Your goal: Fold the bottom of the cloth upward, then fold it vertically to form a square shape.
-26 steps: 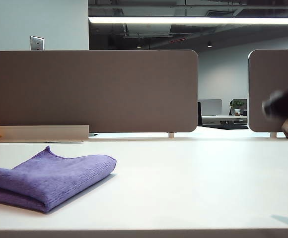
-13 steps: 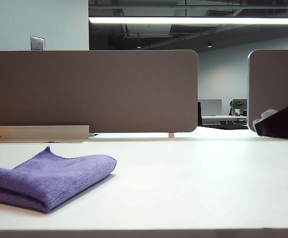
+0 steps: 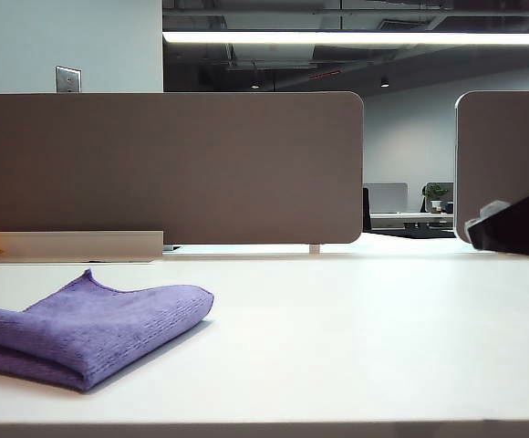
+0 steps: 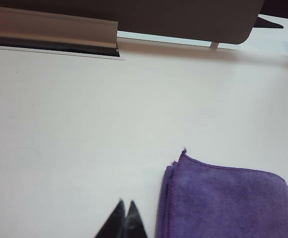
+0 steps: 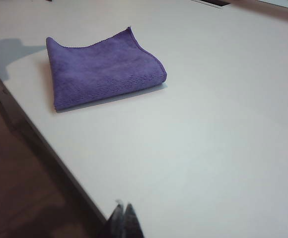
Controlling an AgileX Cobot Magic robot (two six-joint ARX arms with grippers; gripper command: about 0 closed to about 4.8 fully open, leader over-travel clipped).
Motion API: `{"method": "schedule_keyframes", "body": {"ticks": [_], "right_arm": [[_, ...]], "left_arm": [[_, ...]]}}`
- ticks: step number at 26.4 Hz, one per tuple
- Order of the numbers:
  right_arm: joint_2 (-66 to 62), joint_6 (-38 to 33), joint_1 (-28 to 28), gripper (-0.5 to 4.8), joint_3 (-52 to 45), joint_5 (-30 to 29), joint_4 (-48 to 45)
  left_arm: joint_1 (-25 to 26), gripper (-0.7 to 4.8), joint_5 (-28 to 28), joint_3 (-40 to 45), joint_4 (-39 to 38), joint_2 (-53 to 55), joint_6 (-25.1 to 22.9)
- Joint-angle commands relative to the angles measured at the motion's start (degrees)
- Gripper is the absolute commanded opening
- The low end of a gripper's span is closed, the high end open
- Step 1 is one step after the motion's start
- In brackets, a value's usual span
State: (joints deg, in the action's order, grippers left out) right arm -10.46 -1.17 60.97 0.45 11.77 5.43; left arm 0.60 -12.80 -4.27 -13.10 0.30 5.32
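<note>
**Folded purple cloth on the worktop, both arms pulled away**

The exterior view shows the cloth [image 3: 87, 327] low and from the side, at the left of the white worktop [image 3: 356, 338]. From here one sees the stacked layers at its near corner and one corner that stands up a little. Its left part is cut off by the frame edge. The right wrist view gives what the exterior view cannot: the whole cloth [image 5: 104, 67] from above, folded to a nearly square shape, lying close to the front edge of the worktop [image 5: 208, 124]. In the left wrist view only part of the cloth [image 4: 223, 203] shows, with its stitched hem and layered edge.

The left gripper [image 4: 125, 222] appears only as two dark fingertips pressed together, so its jaws are closed and hold nothing; it hangs above the bare worktop [image 4: 109, 114], just beside the hemmed edge of the cloth. The right gripper [image 5: 124, 218] also has closed, empty jaws, over the front edge of the worktop, well apart from the cloth. In the exterior view the right arm [image 3: 520, 224] is only a dark shape cut by the right frame edge; the left arm is not in this view.

Behind the worktop stand brown divider panels [image 3: 173, 164]. The middle and right of the worktop are open surface.
</note>
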Motion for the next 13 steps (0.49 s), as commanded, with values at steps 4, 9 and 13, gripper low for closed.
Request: {"method": "schedule_keyframes", "body": {"ticks": [4,9,13], "right_arm": [[0.5,0.1,-5.7,-0.01,-0.3,-0.3,-0.9],[6.0,0.1,-20.0,-0.01,-0.3,-0.2,-0.7],[10.3,0.1,-33.8,-0.01,-0.1,-0.1,-0.7]], "left_arm": [[0.1,-0.02,0.0,-0.2,0.3,0.0,-0.4],[0.1,-0.02,0.0,1.7,0.5,0.0,-0.4],[0.1,-0.02,0.1,3.1,2.5,0.0,-0.4]]}}
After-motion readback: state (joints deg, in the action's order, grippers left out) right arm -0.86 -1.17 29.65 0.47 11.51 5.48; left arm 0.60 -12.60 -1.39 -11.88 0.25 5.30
